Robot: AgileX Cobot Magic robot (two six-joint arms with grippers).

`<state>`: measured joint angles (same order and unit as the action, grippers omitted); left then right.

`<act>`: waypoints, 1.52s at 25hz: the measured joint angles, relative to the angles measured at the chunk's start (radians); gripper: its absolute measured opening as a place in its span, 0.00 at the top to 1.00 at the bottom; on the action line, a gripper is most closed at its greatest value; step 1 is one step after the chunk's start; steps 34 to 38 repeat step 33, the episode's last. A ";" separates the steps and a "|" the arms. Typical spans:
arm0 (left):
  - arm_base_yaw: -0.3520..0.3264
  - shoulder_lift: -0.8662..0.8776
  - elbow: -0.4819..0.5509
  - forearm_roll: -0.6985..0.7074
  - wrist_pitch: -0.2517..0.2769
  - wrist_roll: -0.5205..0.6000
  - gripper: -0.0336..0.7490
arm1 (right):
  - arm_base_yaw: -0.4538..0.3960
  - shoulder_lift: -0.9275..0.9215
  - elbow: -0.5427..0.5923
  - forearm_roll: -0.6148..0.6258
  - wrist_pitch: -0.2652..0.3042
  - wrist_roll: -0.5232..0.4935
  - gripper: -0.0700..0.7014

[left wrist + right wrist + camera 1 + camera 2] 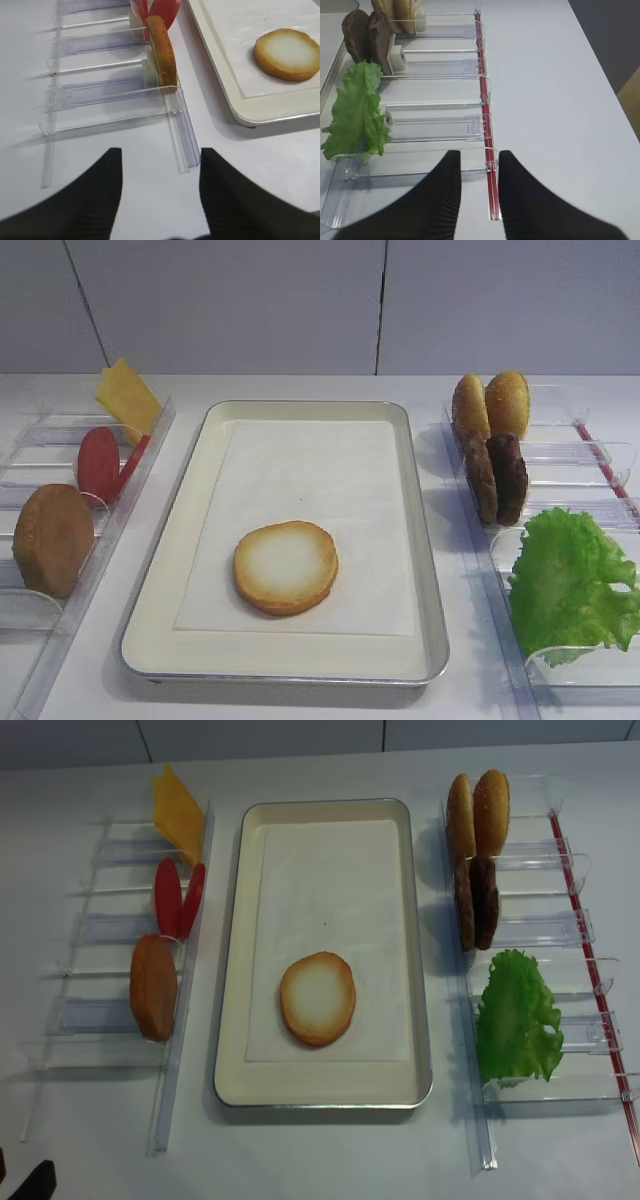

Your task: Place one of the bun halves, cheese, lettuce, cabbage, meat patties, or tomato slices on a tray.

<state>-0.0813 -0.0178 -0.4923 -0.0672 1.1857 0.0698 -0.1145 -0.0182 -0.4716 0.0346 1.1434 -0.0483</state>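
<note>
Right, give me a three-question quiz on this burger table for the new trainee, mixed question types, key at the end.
1. True or false: the round flat bun half with the pale cut face lies on the white paper liner inside the large metal-rimmed tray.
2. Multiple choice: the bright green ruffled lettuce leaf stands in the clear bins on which side of the tray in the high views? A) left B) right C) behind it
3. Fill in: the two thin round tomato slices sit between the flat yellow cheese slice and a ___.

Key: 1 true; 2 B; 3 brown bun half standing on edge.
</note>
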 joint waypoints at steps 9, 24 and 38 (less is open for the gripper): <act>0.084 0.000 0.000 0.002 0.000 0.000 0.53 | 0.000 0.000 0.000 0.000 0.000 0.000 0.60; 0.090 0.000 0.000 0.002 0.000 0.000 0.53 | 0.000 0.000 0.000 0.000 0.000 0.000 0.60; 0.090 0.000 0.000 0.002 0.000 0.000 0.53 | 0.000 0.000 0.000 0.000 0.000 0.000 0.60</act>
